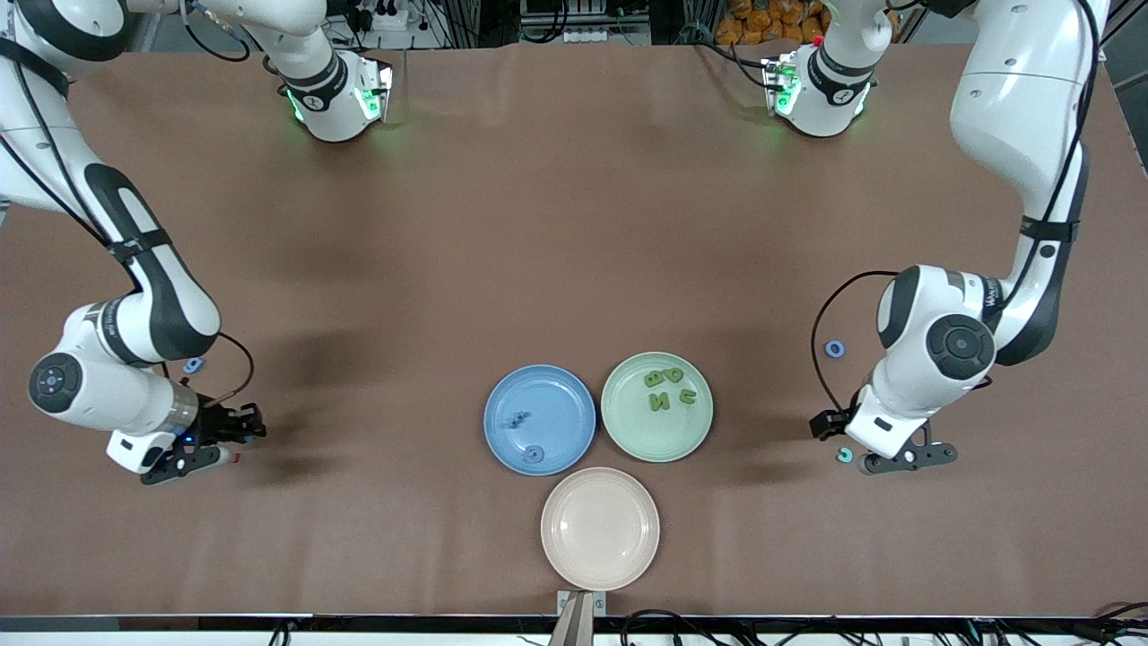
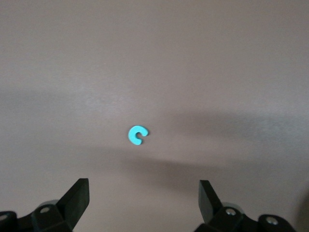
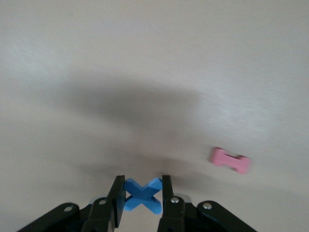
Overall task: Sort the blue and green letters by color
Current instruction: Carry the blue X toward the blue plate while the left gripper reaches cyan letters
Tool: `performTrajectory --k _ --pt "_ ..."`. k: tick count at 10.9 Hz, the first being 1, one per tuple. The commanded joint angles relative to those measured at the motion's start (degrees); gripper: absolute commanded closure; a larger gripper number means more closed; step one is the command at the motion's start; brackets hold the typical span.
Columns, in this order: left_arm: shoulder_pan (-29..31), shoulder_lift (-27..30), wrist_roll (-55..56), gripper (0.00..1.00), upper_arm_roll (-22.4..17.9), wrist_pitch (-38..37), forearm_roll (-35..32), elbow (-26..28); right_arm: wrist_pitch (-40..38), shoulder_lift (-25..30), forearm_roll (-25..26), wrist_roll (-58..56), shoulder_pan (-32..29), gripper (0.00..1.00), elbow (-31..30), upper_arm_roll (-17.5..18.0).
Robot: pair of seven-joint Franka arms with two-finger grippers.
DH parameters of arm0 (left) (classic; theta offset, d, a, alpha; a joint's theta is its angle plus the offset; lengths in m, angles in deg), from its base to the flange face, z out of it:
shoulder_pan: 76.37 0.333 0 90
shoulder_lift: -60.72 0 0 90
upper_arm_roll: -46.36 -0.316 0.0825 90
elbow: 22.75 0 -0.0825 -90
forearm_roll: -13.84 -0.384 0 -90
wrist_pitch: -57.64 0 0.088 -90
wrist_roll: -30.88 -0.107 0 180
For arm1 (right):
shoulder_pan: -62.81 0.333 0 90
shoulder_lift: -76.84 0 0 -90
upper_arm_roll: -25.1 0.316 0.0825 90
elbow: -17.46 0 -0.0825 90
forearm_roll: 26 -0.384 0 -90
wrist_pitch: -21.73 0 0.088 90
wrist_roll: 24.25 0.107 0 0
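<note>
While clamped between the right fingers [image 3: 140, 198] above the worktop [image 1: 556, 233], blue X [image 3: 143, 195], pink piece [image 3: 231, 161] lying just off to one side. Left fingers [image 2: 144, 200] spread wide, over cyan C [image 2: 137, 135] on the worktop. On blue plate [image 1: 498, 422] two blue letters [image 1: 524, 435]; on green plate [image 1: 619, 422] green letters [image 1: 666, 388].

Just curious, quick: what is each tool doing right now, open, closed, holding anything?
Left tool: open, holding nothing, over a cyan letter C.
Right tool: closed on a blue X.
</note>
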Motion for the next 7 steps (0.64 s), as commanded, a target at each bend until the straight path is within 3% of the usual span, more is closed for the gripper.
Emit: performTrajectory --k 1,7 --pt "0.85 3.35 -1.39 0.0 0.14 -0.91 -1.24 3.96 -3.25 0.57 0.45 12.32 2.35 1.0 -0.66 3.41" --pt "2.34 9.84 -6.3 0.0 0.14 -1.0 -0.36 8.44 -3.35 0.31 1.15 45.1 16.58 1.0 2.58 4.13"
